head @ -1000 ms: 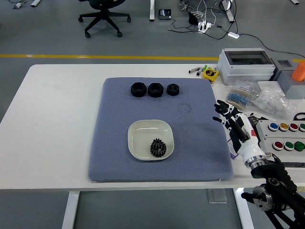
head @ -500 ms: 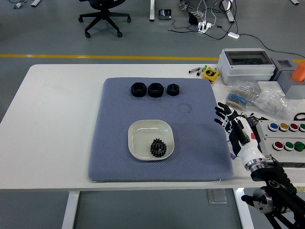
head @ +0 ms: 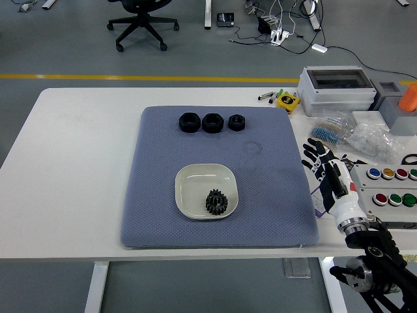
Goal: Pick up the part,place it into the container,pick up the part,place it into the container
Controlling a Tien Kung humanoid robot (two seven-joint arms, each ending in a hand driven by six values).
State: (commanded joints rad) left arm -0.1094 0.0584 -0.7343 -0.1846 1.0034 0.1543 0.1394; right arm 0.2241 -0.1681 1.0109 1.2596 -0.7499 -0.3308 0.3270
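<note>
Mat: a blue-grey mat (head: 215,176) covers the middle of the white table (head: 78,169)
Container: a white dish (head: 195,186) in the lower centre of the mat
Part in dish: 1 black gear (head: 215,202) lies in its lower right corner
Other parts: 3 black nuts (head: 212,122) in a row at the upper edge of the mat
Right hand (head: 329,176): at the lower right, beside the mat's right edge, fingers spread and released, holding nothing
Writing: none can be read; the button box (head: 391,186) at the right edge has coloured buttons only
</note>
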